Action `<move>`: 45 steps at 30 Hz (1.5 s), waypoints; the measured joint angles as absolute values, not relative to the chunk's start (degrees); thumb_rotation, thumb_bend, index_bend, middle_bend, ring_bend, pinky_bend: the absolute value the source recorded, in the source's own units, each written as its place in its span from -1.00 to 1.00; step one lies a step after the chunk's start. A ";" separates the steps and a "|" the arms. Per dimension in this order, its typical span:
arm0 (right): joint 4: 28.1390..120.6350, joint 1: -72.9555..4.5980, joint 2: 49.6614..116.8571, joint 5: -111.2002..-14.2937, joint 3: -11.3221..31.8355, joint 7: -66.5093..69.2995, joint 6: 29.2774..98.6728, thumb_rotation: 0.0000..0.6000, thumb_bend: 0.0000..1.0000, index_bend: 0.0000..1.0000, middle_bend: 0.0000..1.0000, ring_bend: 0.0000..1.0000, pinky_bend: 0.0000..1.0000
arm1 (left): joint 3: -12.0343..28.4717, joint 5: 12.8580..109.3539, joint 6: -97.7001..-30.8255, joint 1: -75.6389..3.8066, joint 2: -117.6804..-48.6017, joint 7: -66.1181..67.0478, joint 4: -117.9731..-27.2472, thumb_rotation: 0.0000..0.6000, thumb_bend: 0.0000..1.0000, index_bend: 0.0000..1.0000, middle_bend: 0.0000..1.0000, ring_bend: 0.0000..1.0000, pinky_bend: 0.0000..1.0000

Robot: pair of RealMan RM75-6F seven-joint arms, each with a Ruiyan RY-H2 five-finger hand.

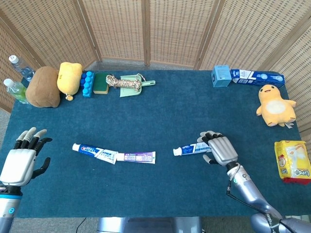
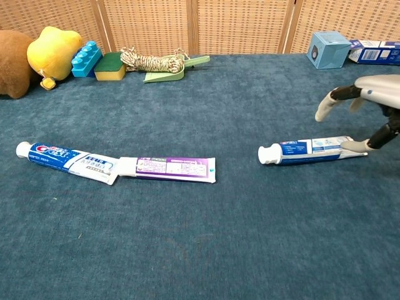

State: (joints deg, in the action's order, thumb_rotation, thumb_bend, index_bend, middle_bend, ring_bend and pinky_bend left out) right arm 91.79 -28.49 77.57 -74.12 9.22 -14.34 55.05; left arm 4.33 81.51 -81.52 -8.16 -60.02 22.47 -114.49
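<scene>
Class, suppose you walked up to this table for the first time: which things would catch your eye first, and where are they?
Three toothpaste tubes lie across the middle of the dark blue carpeted table: a blue-and-white tube and a purple-and-white tube end to end on the left, and a third blue-and-white tube on the right. The right hand is moving just over that third tube's tail end, while the left hand hangs open at the table's left edge.

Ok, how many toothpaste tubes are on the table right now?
3. A blue-white tube lies at centre-left, a purple-white tube lies end to end with it, and a third tube lies under the right robot hand. None looks hidden.
</scene>
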 measured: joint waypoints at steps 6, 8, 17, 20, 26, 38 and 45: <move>89.80 -30.36 79.13 -70.76 9.32 -18.89 53.79 1.00 -0.37 -0.39 -0.55 -0.70 -0.50 | 4.33 81.50 -81.68 -8.34 -60.34 21.94 -113.82 1.00 -0.27 -0.50 -0.73 -0.89 -0.86; 89.22 -30.88 79.71 -69.60 9.31 -20.12 53.48 1.00 -0.37 -0.39 -0.55 -0.71 -0.50 | 4.26 81.46 -81.71 -8.36 -60.38 21.73 -113.63 1.00 -0.27 -0.50 -0.73 -0.89 -0.86; 86.62 -33.09 82.37 -64.12 8.99 -25.85 52.47 1.00 -0.39 -0.35 -0.55 -0.71 -0.50 | 3.98 81.27 -81.90 -8.29 -60.43 20.71 -112.79 1.00 -0.27 -0.49 -0.75 -0.89 -0.86; 86.03 -33.75 83.06 -62.04 8.83 -28.01 52.37 1.00 -0.39 -0.35 -0.55 -0.72 -0.50 | 3.91 81.22 -81.92 -8.27 -60.44 20.33 -112.48 1.00 -0.27 -0.50 -0.75 -0.89 -0.86; 85.18 -34.88 84.02 -59.35 8.25 -30.42 52.37 1.00 -0.39 -0.34 -0.55 -0.73 -0.50 | 3.78 81.19 -81.97 -8.29 -60.57 19.68 -111.97 1.00 -0.27 -0.50 -0.76 -0.90 -0.86; 85.01 -35.83 84.05 -57.33 7.09 -31.25 52.73 1.00 -0.37 -0.19 -0.55 -0.76 -0.50 | 3.58 81.72 -82.95 -7.99 -60.62 19.05 -111.75 1.00 -0.27 -0.50 -0.79 -0.91 -0.86; 84.94 -37.33 84.69 -56.28 6.92 -31.26 51.37 1.00 -0.20 0.21 -0.35 -0.61 -0.46 | 3.53 82.35 -84.24 -7.47 -60.12 18.87 -112.12 1.00 -0.27 -0.50 -0.80 -0.92 -0.86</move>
